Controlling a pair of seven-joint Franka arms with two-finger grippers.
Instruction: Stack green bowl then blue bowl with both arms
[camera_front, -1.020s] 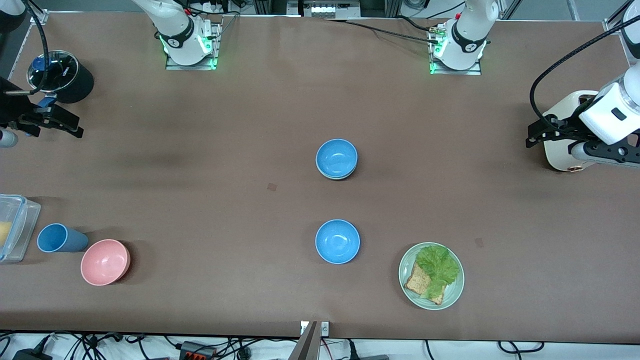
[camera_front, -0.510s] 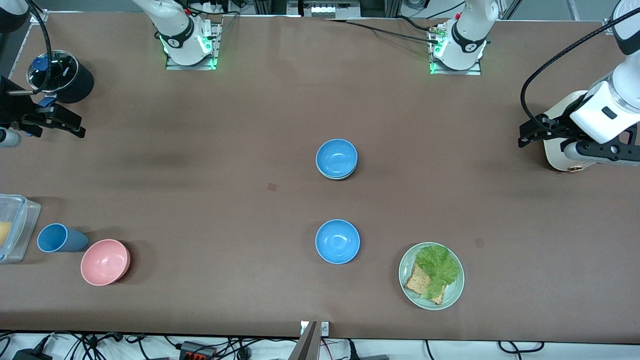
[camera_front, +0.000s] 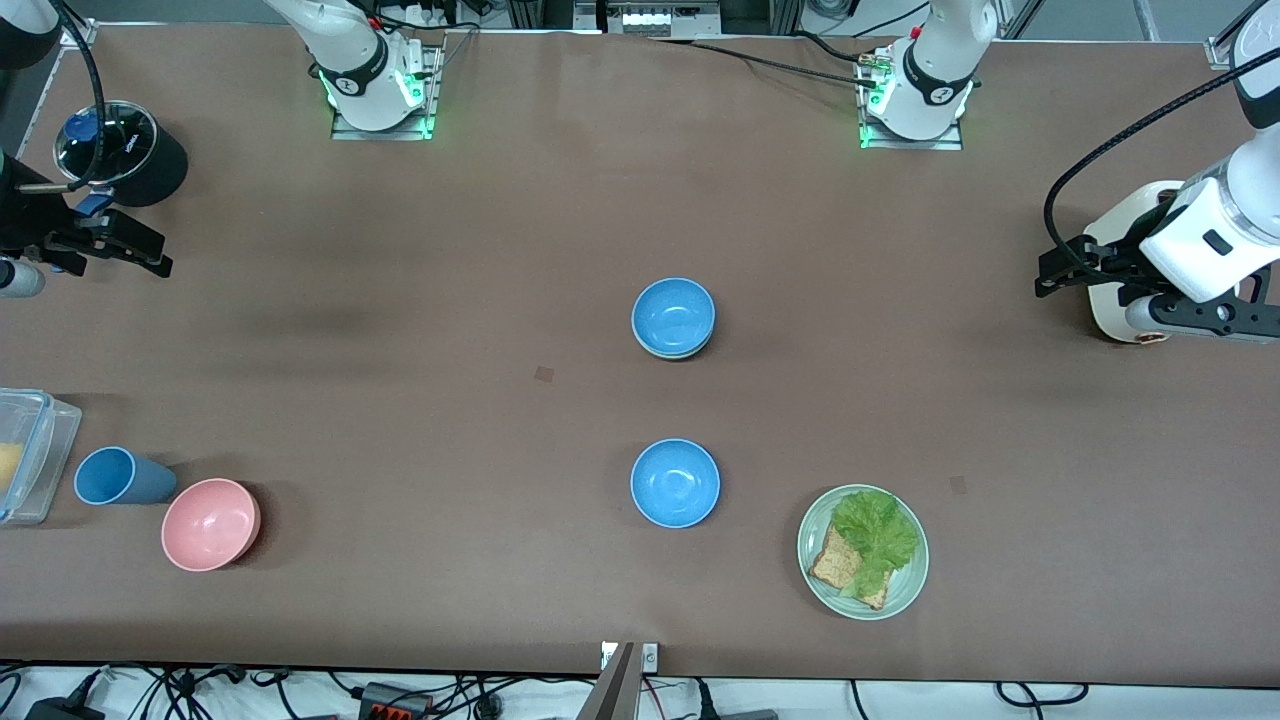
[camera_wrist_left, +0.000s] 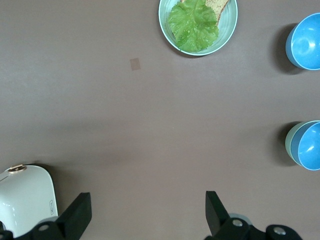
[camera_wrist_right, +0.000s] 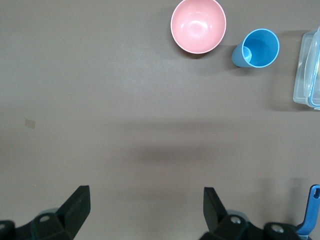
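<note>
A blue bowl (camera_front: 673, 314) sits nested in the green bowl (camera_front: 672, 354) at the table's middle; only the green rim shows. In the left wrist view the pair shows as a blue bowl (camera_wrist_left: 311, 146) inside a green rim (camera_wrist_left: 289, 144). A second blue bowl (camera_front: 675, 483) stands alone, nearer the camera, and also shows in the left wrist view (camera_wrist_left: 306, 41). My left gripper (camera_front: 1058, 268) is open and empty, up over the left arm's end of the table, by a white appliance; its own view (camera_wrist_left: 148, 210) shows bare table between the fingers. My right gripper (camera_front: 150, 252) is open and empty over the right arm's end, seen also in its own view (camera_wrist_right: 147, 207).
A pale-green plate (camera_front: 905, 590) with bread and lettuce lies beside the lone blue bowl. A white appliance (camera_front: 1115, 310) stands under the left arm. A pink bowl (camera_front: 210, 523), blue cup (camera_front: 122, 476), clear container (camera_front: 30, 455) and black pot (camera_front: 140, 155) stand at the right arm's end.
My left gripper has shifted a little toward the table's middle and the robots' bases. My right gripper has barely moved. The bowls have not moved.
</note>
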